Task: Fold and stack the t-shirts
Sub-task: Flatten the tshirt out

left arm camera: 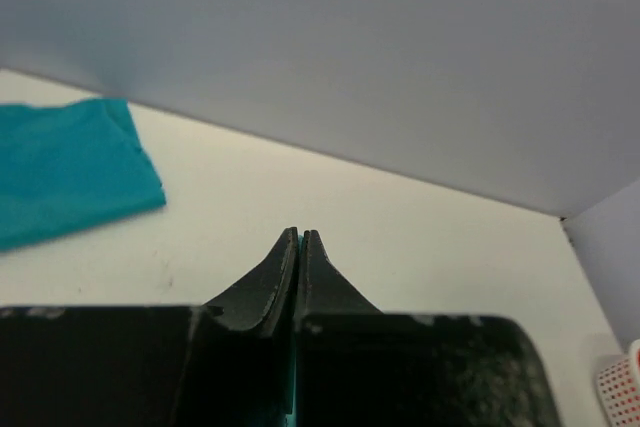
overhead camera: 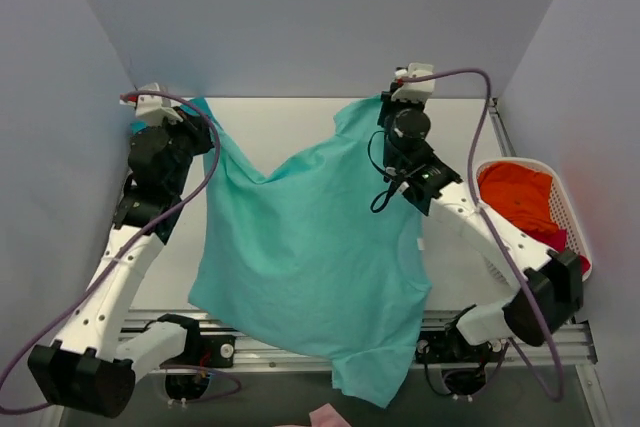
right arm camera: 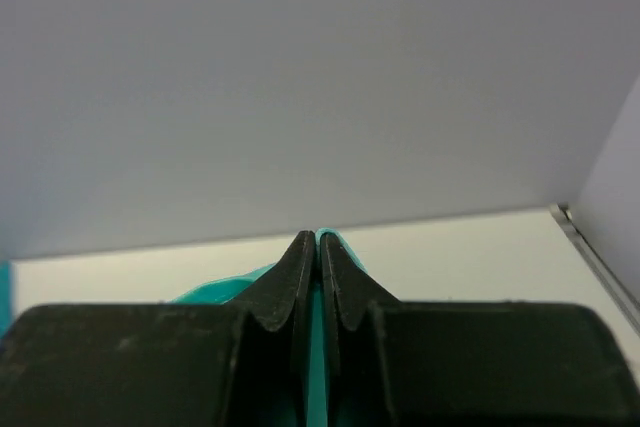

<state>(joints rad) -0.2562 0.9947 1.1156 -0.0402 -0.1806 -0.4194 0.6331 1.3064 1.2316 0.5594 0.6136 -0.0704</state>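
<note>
A teal t-shirt (overhead camera: 305,247) hangs spread between my two grippers above the table; its lower part drapes past the near edge. My left gripper (overhead camera: 197,107) is shut on its left top corner; in the left wrist view a thin teal strip shows between the closed fingers (left arm camera: 301,247), and another teal shirt (left arm camera: 70,167), folded, lies at far left. My right gripper (overhead camera: 385,99) is shut on its right top corner; teal cloth (right arm camera: 335,242) sticks out between and over the fingertips. Orange and magenta shirts (overhead camera: 520,202) lie in the basket.
A white mesh basket (overhead camera: 570,209) stands at the right edge of the table; its corner shows in the left wrist view (left arm camera: 622,387). Grey walls enclose the back and both sides. A pink scrap (overhead camera: 328,416) lies below the near edge.
</note>
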